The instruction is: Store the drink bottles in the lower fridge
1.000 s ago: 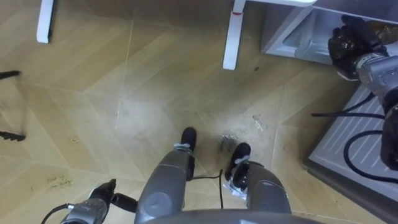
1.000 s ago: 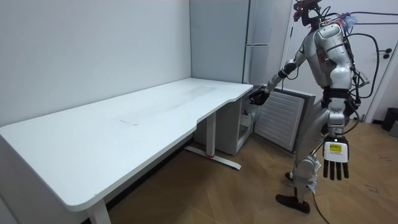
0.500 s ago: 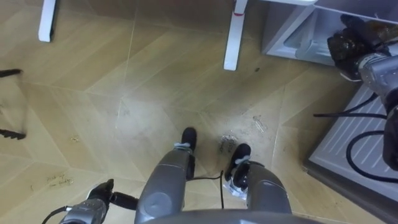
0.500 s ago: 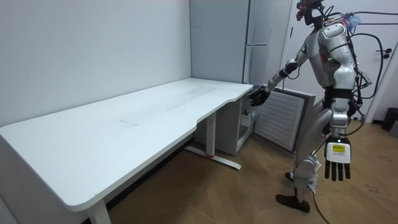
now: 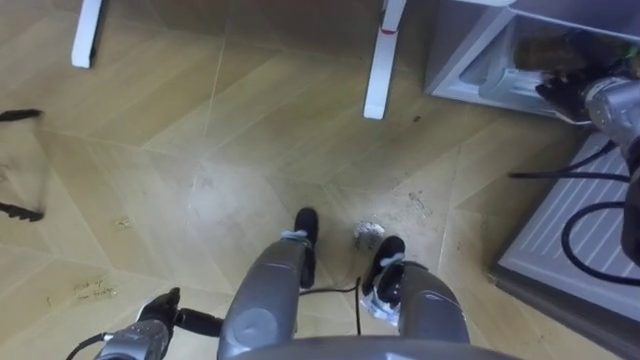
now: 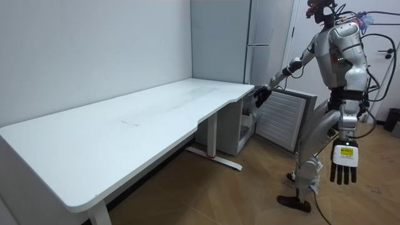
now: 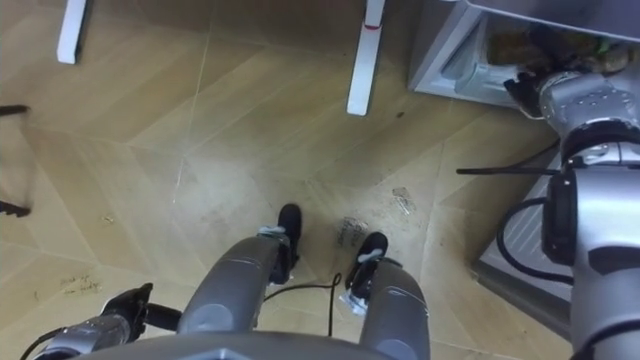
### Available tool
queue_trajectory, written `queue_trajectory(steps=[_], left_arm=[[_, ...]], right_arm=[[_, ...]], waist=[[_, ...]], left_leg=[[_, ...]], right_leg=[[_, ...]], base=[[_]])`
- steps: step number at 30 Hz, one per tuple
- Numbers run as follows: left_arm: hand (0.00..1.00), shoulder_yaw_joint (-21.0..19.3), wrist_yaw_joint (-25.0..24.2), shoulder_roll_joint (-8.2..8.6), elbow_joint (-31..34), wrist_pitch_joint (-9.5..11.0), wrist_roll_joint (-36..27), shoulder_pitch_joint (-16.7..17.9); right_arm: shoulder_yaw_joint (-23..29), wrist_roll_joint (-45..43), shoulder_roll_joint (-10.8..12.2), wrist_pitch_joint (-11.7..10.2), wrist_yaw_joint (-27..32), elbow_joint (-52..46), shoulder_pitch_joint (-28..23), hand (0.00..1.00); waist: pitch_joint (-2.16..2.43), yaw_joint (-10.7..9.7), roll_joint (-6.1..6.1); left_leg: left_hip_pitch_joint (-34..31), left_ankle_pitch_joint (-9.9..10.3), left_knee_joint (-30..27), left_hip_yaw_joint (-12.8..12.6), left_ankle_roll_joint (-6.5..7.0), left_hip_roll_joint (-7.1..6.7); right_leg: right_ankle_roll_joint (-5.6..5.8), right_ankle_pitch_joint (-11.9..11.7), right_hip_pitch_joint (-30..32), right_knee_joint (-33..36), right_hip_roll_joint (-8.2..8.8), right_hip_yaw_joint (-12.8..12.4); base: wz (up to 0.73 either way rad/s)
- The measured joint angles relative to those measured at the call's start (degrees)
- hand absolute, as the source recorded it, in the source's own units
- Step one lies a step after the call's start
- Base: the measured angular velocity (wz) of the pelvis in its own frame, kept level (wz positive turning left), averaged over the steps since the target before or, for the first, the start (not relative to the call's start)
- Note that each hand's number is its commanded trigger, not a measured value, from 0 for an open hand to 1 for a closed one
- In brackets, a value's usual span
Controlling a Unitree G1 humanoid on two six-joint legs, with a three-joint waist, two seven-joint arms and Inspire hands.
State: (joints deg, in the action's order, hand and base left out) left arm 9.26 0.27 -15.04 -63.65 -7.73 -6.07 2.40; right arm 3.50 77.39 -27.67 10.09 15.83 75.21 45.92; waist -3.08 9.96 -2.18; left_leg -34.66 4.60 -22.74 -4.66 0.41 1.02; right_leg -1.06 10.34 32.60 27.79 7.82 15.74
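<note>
Torso and hanging left robot hand [image 6: 344,165] have swung toward the room view's right since the earlier frame. The right robot hand [image 5: 558,88] holds its place at the mouth of the fridge [image 5: 465,55], with its arm stretched further.

1. Position. The robot stands on the floor by the end of the desk [image 6: 125,125], facing the fridge. From its feet, the fridge lies at 1 o'clock. The door [image 5: 560,230] stands open at 3 o'clock.

2. Right robot hand. It reaches into the lower compartment. Its fingers are hidden against the dark interior, but they are spread wide and hold no drink.

3. Left robot hand. It hangs at the robot's side, at 7 o'clock, with fingers straight and nothing held.

4. Drinks. Brownish shapes [image 5: 540,48] lie inside the compartment, at 12 o'clock from the right robot hand. They are too indistinct to confirm as drinks.

5. Progress. The desk top is bare, so the task is judged late: placement is under way or just complete. Withdrawing the arm and closing the door remain.
</note>
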Motion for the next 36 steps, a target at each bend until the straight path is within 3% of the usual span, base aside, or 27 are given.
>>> queue_trajectory(steps=[11,14,28,36], left_arm=[[0.00,0.02,1.88,0.00,0.00,0.60,0.01,0.71],[0.00,0.04,2.02,0.01,0.00,0.61,0.01,0.87],[0.00,-0.09,2.40,0.01,-0.09,0.73,0.59,0.99],[0.00,-0.02,0.04,0.13,-0.13,0.87,0.43,0.84]], right_arm=[[0.07,1.57,-0.61,-0.75,2.47,-0.16,0.32,0.00],[0.07,1.63,-1.00,-1.96,2.82,-0.17,0.32,0.00],[0.15,0.85,-1.20,-1.98,2.79,-0.14,-0.08,0.00],[-0.14,-4.88,-1.02,-2.04,-3.64,-0.25,-4.01,0.00]], waist=[[0.87,0.10,1.42],[0.87,-0.08,1.42],[0.79,-0.30,1.53],[0.72,-0.89,1.53]], left_leg=[[0.05,-0.11,-0.77,-0.01,0.09,0.09],[0.09,-0.15,-0.76,-0.05,0.11,0.09],[1.36,-0.16,-0.12,-0.03,0.11,0.07],[5.76,-0.22,2.87,-0.01,0.13,-0.53]], right_leg=[[-0.19,-0.09,-0.01,0.97,0.08,-0.02],[-0.19,-0.09,-0.02,0.95,0.07,-0.08],[-0.19,-0.11,-1.27,0.17,0.02,0.22],[0.35,0.10,-5.16,-1.82,0.14,0.03]], base=[[0.00],[0.00],[0.00],[0.01]])
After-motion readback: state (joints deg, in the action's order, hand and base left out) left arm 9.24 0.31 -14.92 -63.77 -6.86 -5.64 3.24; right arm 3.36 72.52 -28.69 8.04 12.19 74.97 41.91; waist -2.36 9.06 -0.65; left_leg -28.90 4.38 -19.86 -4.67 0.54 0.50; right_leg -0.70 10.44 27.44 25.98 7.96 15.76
